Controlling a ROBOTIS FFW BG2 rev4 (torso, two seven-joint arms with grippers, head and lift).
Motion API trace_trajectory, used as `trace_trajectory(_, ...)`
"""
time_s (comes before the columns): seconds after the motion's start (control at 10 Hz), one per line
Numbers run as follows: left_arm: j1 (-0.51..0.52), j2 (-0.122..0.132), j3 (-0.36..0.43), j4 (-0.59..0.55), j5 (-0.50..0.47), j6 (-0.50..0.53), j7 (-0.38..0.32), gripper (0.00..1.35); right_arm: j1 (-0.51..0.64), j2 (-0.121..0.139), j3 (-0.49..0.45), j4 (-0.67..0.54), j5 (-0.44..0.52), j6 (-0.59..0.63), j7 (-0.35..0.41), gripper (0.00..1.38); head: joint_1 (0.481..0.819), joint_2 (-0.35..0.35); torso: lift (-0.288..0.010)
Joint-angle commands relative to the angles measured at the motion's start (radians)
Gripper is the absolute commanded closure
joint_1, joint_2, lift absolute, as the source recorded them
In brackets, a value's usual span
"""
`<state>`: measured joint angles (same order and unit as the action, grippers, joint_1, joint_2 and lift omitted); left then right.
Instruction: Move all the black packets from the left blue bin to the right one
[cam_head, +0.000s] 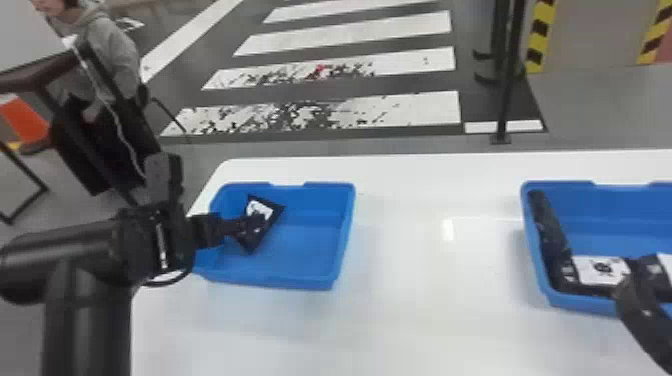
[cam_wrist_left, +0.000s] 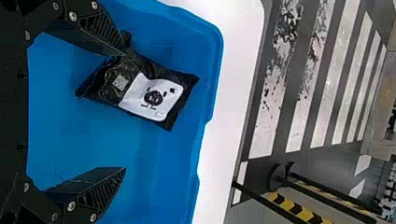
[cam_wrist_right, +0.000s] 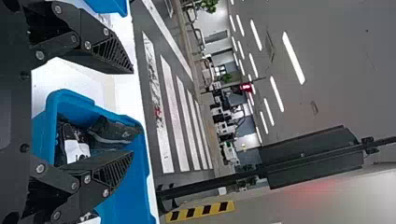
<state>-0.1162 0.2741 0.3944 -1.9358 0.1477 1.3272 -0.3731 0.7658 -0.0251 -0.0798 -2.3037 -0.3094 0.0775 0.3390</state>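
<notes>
1. Work item: one packet (cam_wrist_left: 154, 98) lies in the left bin (cam_head: 305, 250), label up, at the bin's left side. Its long axis runs roughly from the near side to the far side, with the far end slanting to the robot's right.
2. Left gripper (cam_wrist_left: 125, 111): fingers spread wide, nothing between them. It is over the left bin and is the nearer of the two to the packet.
3. Governing relation: the packet is within the width of the opening, nearer the left-hand finger in the wrist view, and extends beyond the fingertips. Its long axis is close to the fingers' own direction. Contact between finger and packet cannot be confirmed.
4. Right gripper (cam_wrist_right: 130, 112): fingers part open, empty, by the right bin (cam_head: 620, 215). Several packets (cam_head: 600, 270) lie in that bin. The table (cam_head: 430, 310) separates the bins.
5. Judged step: pick up the packet visible in the left bin. The transfer appears well advanced.
6. Next move, as advised: shift the left gripper to the robot's left and forward, align it with the long axis, then lower it so that one finger passes each side before closing.
7. Caution: closing without this correction would probably miss the packet. Lowering on the present line could press a fingertip onto the pouch. The soft wrapper will likely fold when pinched.
</notes>
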Motion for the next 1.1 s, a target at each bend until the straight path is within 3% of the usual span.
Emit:
trace_trajectory(0.0,-0.066,0.002,-0.027,0.089,-0.028,-0.007,0.008,0.19,0.0,-0.001,0.0,0.0,-0.002,0.001,0.0,0.46,0.695,0.286,-0.185)
trace_trajectory(0.5,-0.208,0.037,-0.121,0.344,-0.082,0.013,0.033,0.2,-0.003,-0.001,0.0,0.005,-0.014,0.003,0.0,0.46,0.695,0.292,-0.185)
trace_trajectory(0.6,-0.22,0.048,-0.149,0.374,-0.066,0.018,0.033,0.29,-0.005,-0.001,0.0,0.008,-0.018,0.003,0.0,0.47,0.695,0.29,-0.185)
trace_trajectory(0.8,-0.218,0.053,-0.151,0.378,-0.072,0.032,0.022,1.04,-0.005,-0.001,0.0,0.013,-0.026,0.003,0.0,0.47,0.695,0.278,-0.185)
trace_trajectory(0.9,-0.213,0.054,-0.147,0.376,-0.076,0.023,0.017,1.22,-0.005,-0.001,0.0,0.015,-0.028,0.003,0.0,0.46,0.695,0.276,-0.185)
trace_trajectory(1.0,-0.21,0.056,-0.147,0.374,-0.096,0.015,-0.007,1.21,-0.005,-0.001,0.0,0.018,-0.032,0.003,0.0,0.46,0.695,0.278,-0.185)
